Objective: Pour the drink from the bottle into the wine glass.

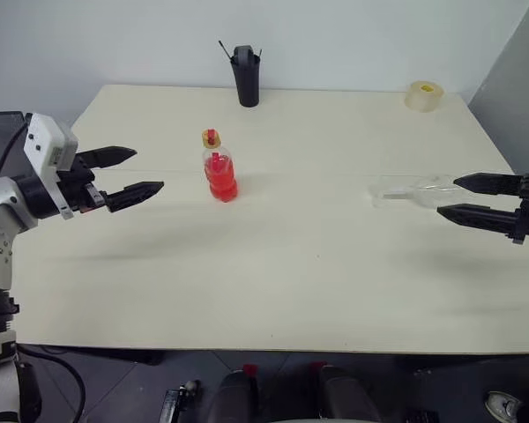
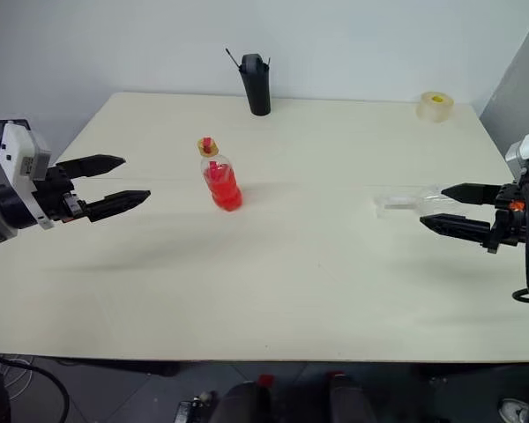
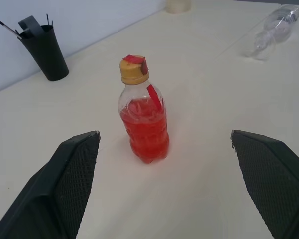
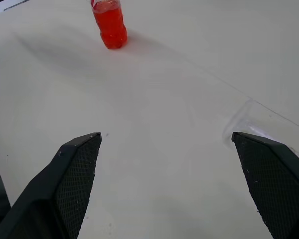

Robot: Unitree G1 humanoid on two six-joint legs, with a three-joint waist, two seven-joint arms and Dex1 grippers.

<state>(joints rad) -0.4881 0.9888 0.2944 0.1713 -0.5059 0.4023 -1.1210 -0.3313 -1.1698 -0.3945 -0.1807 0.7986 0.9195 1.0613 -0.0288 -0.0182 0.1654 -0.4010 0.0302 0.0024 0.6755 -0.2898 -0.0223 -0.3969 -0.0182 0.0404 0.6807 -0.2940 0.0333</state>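
On the tabletop [image 1: 273,291] the bottle [image 1: 219,174] stands upright, glass [image 1: 406,190] lying flat; left pincer [image 1: 128,176] and right pincer [image 1: 458,197] both released, empty.

Your counter [image 1: 335,291] is a smooth, matt cream board. The bottle [image 3: 143,119] is clear, glossy plastic with a ribbed body, a matt yellow cap and translucent red drink [image 3: 145,134] inside. The glass [image 1: 406,189] is clear and shiny. The pen holder [image 1: 245,77] looks like matt black plastic. Your jaws carry black pads [image 3: 74,174] with a fine rough grid texture.
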